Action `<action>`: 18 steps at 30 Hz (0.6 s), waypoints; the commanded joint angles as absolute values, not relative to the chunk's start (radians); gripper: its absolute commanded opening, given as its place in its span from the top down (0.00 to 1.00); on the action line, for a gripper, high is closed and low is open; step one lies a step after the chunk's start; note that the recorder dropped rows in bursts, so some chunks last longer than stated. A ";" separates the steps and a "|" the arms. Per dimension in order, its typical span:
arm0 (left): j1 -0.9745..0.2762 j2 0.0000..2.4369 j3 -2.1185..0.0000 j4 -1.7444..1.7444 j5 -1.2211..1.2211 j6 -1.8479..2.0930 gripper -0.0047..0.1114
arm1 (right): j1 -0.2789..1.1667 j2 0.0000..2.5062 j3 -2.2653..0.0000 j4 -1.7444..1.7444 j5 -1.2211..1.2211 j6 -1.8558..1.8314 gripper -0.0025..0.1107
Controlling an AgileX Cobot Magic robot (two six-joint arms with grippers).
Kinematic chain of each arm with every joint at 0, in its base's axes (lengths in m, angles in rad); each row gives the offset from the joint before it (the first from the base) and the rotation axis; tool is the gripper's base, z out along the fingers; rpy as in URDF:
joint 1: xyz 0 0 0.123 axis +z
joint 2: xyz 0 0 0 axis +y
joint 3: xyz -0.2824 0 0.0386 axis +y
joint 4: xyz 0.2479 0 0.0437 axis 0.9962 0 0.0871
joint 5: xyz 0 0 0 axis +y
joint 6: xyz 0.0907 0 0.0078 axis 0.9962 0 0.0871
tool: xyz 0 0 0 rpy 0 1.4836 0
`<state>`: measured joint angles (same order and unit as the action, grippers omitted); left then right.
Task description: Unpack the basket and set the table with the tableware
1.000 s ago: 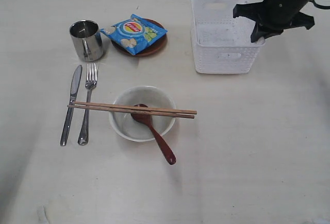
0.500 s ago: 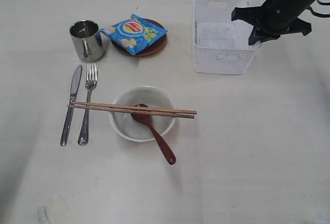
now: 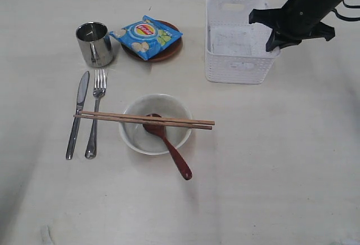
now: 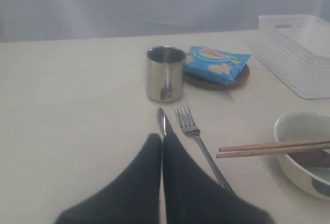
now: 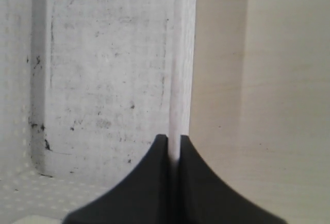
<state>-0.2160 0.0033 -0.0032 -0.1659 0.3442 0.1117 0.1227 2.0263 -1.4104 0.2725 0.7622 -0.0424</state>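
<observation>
One thin wall of the basket [image 3: 233, 67], upper right, is pinched in my right gripper [image 3: 276, 43]; a jerky pull could tip it.

plate [image 3: 172, 51] mostly under crisp packet [image 3: 145, 35]; bowl [image 4: 301, 175] cut by frame edge; knife [image 4: 163, 122] handle behind left gripper [image 4: 162, 138]; basket [image 3: 233, 67] wall partly behind right gripper [image 3: 271, 45].

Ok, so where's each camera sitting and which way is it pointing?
Exterior: high above the table, looking down; right gripper shows at the basket.
Left wrist: low behind the shut left gripper, facing knife, fork and cup.
Right wrist: above the basket, looking down its wall pinched by that gripper.
Shared: all three show the basket.
</observation>
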 commanded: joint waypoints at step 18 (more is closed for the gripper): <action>-0.222 0.000 0.000 -0.163 0.342 0.112 0.96 | 0.132 2.016 -1.407 0.289 0.768 -0.049 0.55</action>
<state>-0.2160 0.0033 -0.0032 -0.1659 0.3442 0.1117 0.1325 2.0263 -1.4104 0.2832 0.7668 -0.0444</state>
